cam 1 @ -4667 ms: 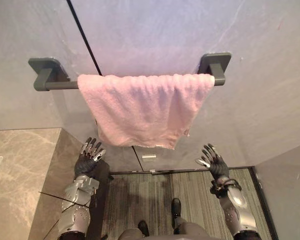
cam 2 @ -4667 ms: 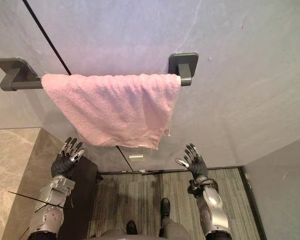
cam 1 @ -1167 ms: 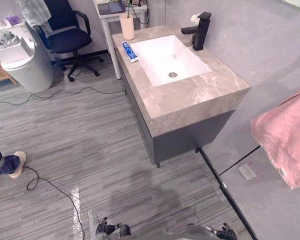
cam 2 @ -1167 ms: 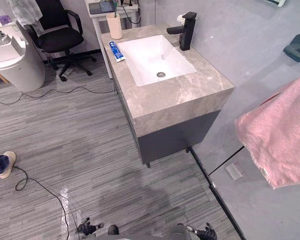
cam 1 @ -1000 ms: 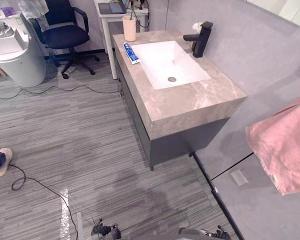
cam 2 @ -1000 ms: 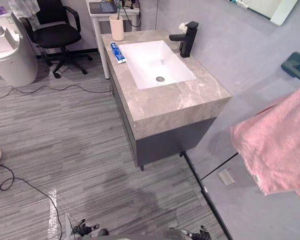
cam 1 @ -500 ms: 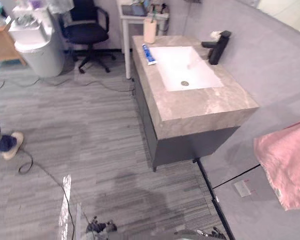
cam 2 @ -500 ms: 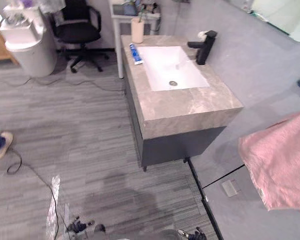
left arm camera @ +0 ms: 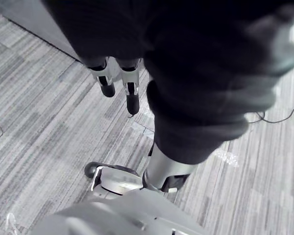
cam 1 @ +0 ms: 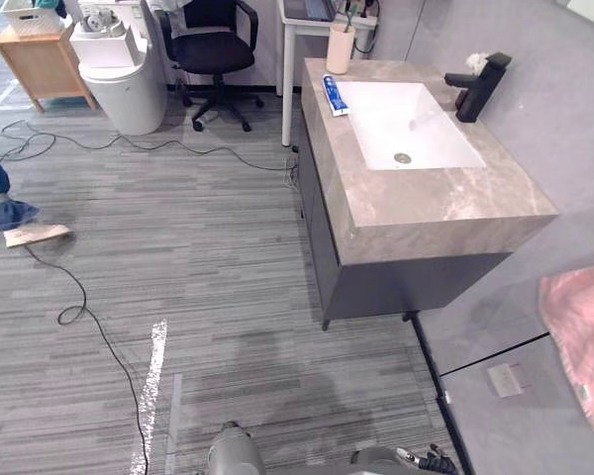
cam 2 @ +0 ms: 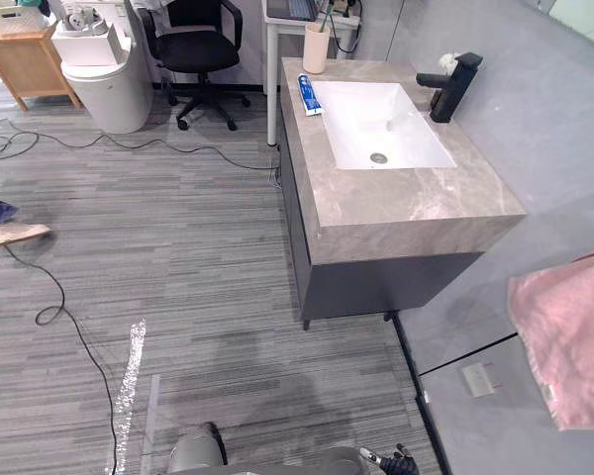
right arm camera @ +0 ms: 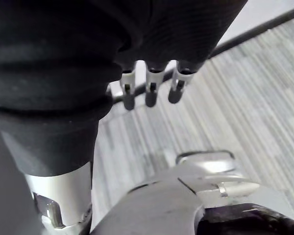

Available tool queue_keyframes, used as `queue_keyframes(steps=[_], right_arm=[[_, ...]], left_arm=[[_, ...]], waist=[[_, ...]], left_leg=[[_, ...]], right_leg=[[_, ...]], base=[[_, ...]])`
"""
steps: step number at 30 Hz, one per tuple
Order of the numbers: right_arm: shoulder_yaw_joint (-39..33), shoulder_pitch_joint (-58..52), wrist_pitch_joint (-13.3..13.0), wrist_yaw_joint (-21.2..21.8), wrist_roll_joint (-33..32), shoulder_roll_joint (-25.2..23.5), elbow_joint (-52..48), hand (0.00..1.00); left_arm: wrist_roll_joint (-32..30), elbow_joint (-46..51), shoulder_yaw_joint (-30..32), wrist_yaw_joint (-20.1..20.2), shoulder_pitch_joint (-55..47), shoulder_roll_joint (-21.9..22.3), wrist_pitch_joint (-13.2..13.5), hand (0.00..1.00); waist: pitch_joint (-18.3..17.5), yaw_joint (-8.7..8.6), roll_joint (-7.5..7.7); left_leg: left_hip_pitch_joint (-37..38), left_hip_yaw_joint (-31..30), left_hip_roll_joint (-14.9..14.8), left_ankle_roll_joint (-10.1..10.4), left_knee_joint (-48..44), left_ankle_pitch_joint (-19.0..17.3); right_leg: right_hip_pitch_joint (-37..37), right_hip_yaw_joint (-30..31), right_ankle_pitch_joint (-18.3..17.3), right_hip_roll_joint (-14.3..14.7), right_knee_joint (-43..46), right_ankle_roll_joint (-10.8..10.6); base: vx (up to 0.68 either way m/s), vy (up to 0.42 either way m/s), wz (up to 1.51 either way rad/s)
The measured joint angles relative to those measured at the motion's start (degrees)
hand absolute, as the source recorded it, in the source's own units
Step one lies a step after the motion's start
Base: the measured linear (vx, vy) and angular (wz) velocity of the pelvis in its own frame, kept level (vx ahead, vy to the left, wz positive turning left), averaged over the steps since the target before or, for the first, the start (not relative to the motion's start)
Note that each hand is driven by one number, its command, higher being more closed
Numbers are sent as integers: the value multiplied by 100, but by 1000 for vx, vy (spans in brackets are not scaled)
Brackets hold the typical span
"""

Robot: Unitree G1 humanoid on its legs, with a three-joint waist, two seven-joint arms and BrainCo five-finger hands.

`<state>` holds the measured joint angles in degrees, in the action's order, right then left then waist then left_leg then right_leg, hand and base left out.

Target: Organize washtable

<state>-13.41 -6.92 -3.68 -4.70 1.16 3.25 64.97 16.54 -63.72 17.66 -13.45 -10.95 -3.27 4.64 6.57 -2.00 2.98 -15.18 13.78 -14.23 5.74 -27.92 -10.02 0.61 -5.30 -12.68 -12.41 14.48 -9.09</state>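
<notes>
Hanging above the floor, the left robot hand (left arm camera: 131,95) and right robot hand (right arm camera: 149,93) were wide, fingers straight, holding nothing. The bench (cam 1: 445,203) stood at one o'clock, with the toothpaste tube (cam 1: 335,94) and cup (cam 1: 341,47) at its eleven o'clock corner.

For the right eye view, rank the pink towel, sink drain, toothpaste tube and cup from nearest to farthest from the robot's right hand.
From the right hand at the bottom edge:
1. Pink towel, hanging at the right.
2. Sink drain, in the basin.
3. Toothpaste tube, on the counter left of the basin.
4. Cup, at the counter's far corner.
</notes>
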Motion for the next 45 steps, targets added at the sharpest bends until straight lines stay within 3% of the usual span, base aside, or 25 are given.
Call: queue_keyframes(steps=[3, 7, 8, 10, 12, 13, 15, 16, 17, 18, 19, 20, 21, 23, 26, 27, 29, 32, 35, 37, 38, 39, 40, 43, 45], right_arm=[[14, -12, 13, 184, 1, 123, 118, 0], [14, -96, 6, 238, -5, 122, 102, 0], [14, -105, 9, 233, -3, 79, 102, 0], [4, -104, 10, 238, -7, -7, 92, 0], [6, -69, 12, 255, -39, 5, 41, 0], [11, -47, 11, 254, -81, -3, 41, 0], [-28, -122, 8, 254, -133, -64, 47, 0], [-128, -157, 17, 240, -156, -42, 66, 0], [-121, -126, -11, 245, -186, 29, -34, 0], [-153, -66, -49, 242, -256, 70, -154, 0], [-150, -55, -37, 235, -281, 38, -148, 0], [-229, -111, -14, 238, -317, -155, -113, 0], [-458, -213, -5, 242, -339, -221, -105, 0], [-817, -384, 23, 255, -333, -198, -185, 0], [-1089, -567, 45, 237, -327, -288, -542, 0], [-1056, -588, 46, 230, -317, -283, -749, 0], [-837, -501, 37, 219, -268, -164, -780, 0], [-732, -299, 78, 210, -114, -121, -646, 0], [-583, -140, 122, 177, -72, -208, -499, 0], [-588, -197, 69, 95, -82, -160, -489, 0], [-573, -299, 43, 104, -85, 23, -511, 0], [-578, -385, 34, 104, -86, 119, -527, 0], [-603, -520, 75, 98, -87, 160, -401, 0], [-571, -590, 79, 91, -124, -9, -274, 0], [-575, -573, 68, 55, -124, -72, -267, 0]], left_arm=[[-171, -61, -246, 227, -35, -53, -217, 0], [-696, -57, -487, 411, -78, -161, -401, 0], [-811, -48, -491, 469, -78, -210, -426, 0], [-963, -56, -495, 479, 14, -304, -448, 0], [-1088, -123, -485, 479, 97, -314, -524, 0], [-1147, -116, -481, 480, 140, -342, -573, 0], [-1263, -120, -491, 551, 179, -426, -606, 0], [-1294, -92, -577, 592, 184, -425, -621, 0], [-1376, 19, -631, 603, 230, -281, -617, 0], [-1525, 36, -617, 613, 258, -267, -628, 0], [-1539, 36, -608, 616, 253, -307, -637, 0], [-1669, 44, -479, 647, 185, -516, -654, 0], [-1725, 115, 44, 739, 136, -544, -653, 0], [-1675, 348, 1075, 870, -18, -525, -658, 0], [-1429, 570, 1628, 994, -63, -1247, -646, 0], [-1426, 751, 1624, 980, -69, -1274, -618, 0], [-1432, 753, 1523, 987, -102, -1075, -483, 0], [-1440, 654, 1385, 1059, 117, -448, -349, 0], [-1426, 467, 1386, 1038, 81, -127, -365, 0], [-1360, 456, 1354, 960, 69, 31, -371, 0], [-1250, 437, 1214, 942, 68, 204, -367, 0], [-1236, 436, 1144, 943, 83, 288, -360, 0], [-1197, 340, 1115, 934, 87, 305, -331, 0], [-1140, 342, 1159, 868, -64, 232, -261, 0], [-1029, 342, 1171, 793, -150, 178, -225, 0]], waist=[[-226, 10, -193], [-364, 19, -264], [-393, -21, -189], [-381, -35, -27], [-356, -46, -28], [-269, -58, 27], [-214, -113, 171], [-146, -75, 84], [4, -81, -44], [83, -142, -154], [87, -139, -105], [45, -94, 241], [24, -68, 246], [-165, -110, -14], [-251, -186, -202], [-290, -161, -373], [-452, -44, -540], [-424, -85, -435], [-277, 63, -199], [-244, 55, -213], [-205, 50, -565], [-201, 33, -725], [-212, -46, -753], [-272, 30, -312], [-284, -38, -215]], left_leg=[[284, 162, 158, -55, 377, -127], [1118, -7, 541, -279, 1356, -8], [1283, -73, 601, -316, 1526, 6], [1501, -227, 695, -421, 1705, -8], [1535, -305, 673, -447, 1683, -75], [1608, -382, 661, -408, 1569, -224], [1627, -533, 716, -277, 1246, -458], [1836, -454, 735, -191, 1245, -469], [2097, -275, 726, -394, 1577, -218], [2366, -102, 672, -416, 1862, -394], [2438, -85, 735, -405, 1936, -450], [2647, -107, 962, -320, 1956, -620], [2783, -145, 910, -258, 1933, -756], [2808, -146, 567, -127, 1910, -903], [2221, -45, -152, 236, -131, -860], [1984, 28, -508, 349, -1210, -559], [1750, -4, -608, 312, -2226, 512], [1332, 73, -677, 80, -3260, -249], [993, -151, -696, -18, -2462, -581], [810, -488, -688, -60, -1296, -483], [687, -1034, -645, -281, 198, 388], [640, -1286, -580, -202, 633, 737], [625, -1513, -416, 521, 591, 493], [773, -1588, 418, 497, 887, 309], [706, -1541, 593, 497, 1049, 309]], right_leg=[[-482, 316, 593, -53, 918, 618], [-932, 578, 1653, -57, 2094, 760], [-936, 562, 1507, 35, 2271, 729], [-1120, 314, 498, 461, 2203, 751], [-1313, 109, 231, 875, 1502, 736], [-1286, 110, 320, 1095, 655, 678], [-862, 33, 1112, 1185, -306, 709], [-560, -189, 1211, 1167, -438, 377], [-1055, -316, 1114, 1139, 810, 114], [-1525, -425, 725, 1108, 1067, 416], [-1579, -422, 750, 1022, 806, 504], [-1681, -511, 1129, 783, 271, 684], [-1634, -518, 1368, 769, 456, 1048], [-1638, -737, 952, 1011, 618, 1040], [-1265, -969, 741, 1562, 424, 1299], [-1010, -793, 662, 1811, 328, 1412], [-757, -197, 614, 2049, 261, 1497], [53, 482, 626, 1923, -152, 1502], [638, 837, 601, 1610, -403, 1326], [670, 879, 479, 1517, -469, 1091], [546, 967, 289, 1613, -310, 912], [479, 979, 206, 1666, -185, 815], [432, 1055, 50, 1587, 34, 650], [62, 1724, 30, 1018, 101, 390], [-60, 2035, 64, 906, -206, 366]], base=[[154, 210, -16], [150, 240, 6], [243, 117, 31], [245, -18, 28], [239, -84, 26], [325, -140, 43], [289, -111, 59], [280, -16, 39], [196, 25, 16], [174, -29, -2], [141, -88, 5], [328, -186, 11], [359, -180, 16], [359, -147, 15], [522, -201, -19], [527, -41, -129], [572, 18, -170], [468, 100, -110], [257, 214, -109], [55, 263, -73], [-10, 376, -43], [-15, 507, -24], [4, 405, -5], [13, 308, -59], [-14, 259, -68]])
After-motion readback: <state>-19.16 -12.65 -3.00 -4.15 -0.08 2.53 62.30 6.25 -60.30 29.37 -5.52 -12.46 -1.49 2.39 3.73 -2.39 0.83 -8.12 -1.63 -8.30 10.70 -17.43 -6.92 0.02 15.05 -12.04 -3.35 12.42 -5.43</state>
